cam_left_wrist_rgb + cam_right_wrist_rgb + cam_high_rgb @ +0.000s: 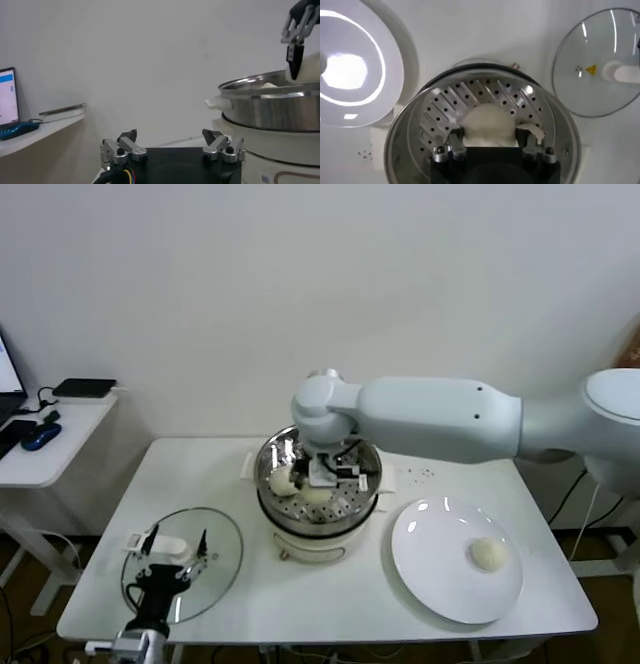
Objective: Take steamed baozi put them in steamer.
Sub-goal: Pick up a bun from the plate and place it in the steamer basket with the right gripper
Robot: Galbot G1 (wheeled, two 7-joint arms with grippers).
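Note:
The steamer [263,494] is a shiny perforated basket on a cream pot at the table's middle. My right gripper [322,480] reaches down into it, shut on a cream-white baozi [487,124] that hangs between its fingers [456,139] above the perforated bottom [445,105]. A second baozi [283,480] lies in the basket. One more baozi [488,554] rests on the white plate [440,564] to the right. My left gripper [178,546] hovers open and empty at the front left.
A round glass lid [215,544] with a white handle lies flat on the table under my left gripper. A side desk [50,454] with dark devices stands at the far left. The wall runs behind the table.

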